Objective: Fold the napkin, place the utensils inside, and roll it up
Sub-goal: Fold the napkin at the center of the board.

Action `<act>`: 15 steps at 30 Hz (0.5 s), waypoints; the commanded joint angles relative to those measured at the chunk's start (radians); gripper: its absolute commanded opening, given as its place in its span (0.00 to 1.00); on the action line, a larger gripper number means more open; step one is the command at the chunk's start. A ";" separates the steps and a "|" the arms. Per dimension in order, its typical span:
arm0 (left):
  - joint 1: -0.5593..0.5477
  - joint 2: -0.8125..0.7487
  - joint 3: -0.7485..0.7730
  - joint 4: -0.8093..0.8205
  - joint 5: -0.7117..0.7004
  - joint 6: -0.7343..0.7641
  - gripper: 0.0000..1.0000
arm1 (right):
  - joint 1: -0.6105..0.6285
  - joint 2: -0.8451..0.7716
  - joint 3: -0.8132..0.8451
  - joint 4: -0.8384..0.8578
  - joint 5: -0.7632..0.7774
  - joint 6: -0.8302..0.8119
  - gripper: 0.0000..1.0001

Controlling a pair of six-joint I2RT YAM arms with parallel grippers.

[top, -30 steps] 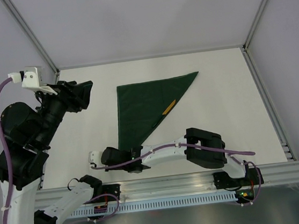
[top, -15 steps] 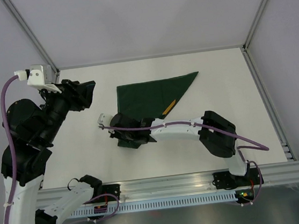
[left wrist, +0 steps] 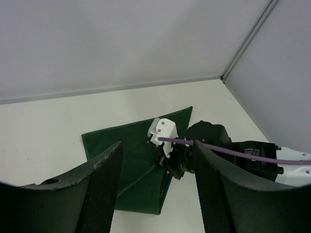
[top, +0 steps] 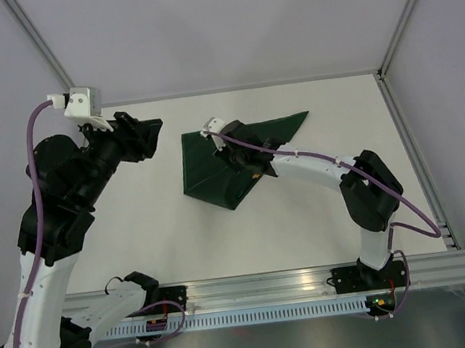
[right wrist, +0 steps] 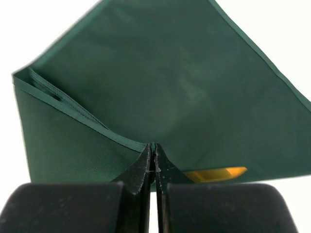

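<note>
The top camera looks down from above and behind the arm bases, taking in the whole table (top: pixel 304 216); the left wrist camera, high up, faces past the left pincer's fingers (left wrist: pixel 102 189) toward the napkin (left wrist: pixel 136 145), shared with the top view; the right wrist camera sits close, cloth filling its view beyond the right pincer (right wrist: pixel 154 148), seemingly touching the tips.

Of the utensils (right wrist: pixel 216 173), only an orange sliver shows; the rest is hidden by the napkin (right wrist: pixel 160 82) and the right pincer (right wrist: pixel 154 145). Fingers of the left pincer (left wrist: pixel 156 145) are blurred and cut off at the wrist view's lower edge.
</note>
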 commanded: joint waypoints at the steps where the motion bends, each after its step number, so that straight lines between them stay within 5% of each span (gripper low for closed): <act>1: 0.000 0.020 -0.013 0.050 0.039 0.017 0.64 | -0.064 -0.048 -0.025 -0.009 -0.016 -0.005 0.04; 15: 0.000 0.080 -0.033 0.093 0.064 0.011 0.64 | -0.280 -0.017 -0.051 0.034 -0.047 -0.043 0.01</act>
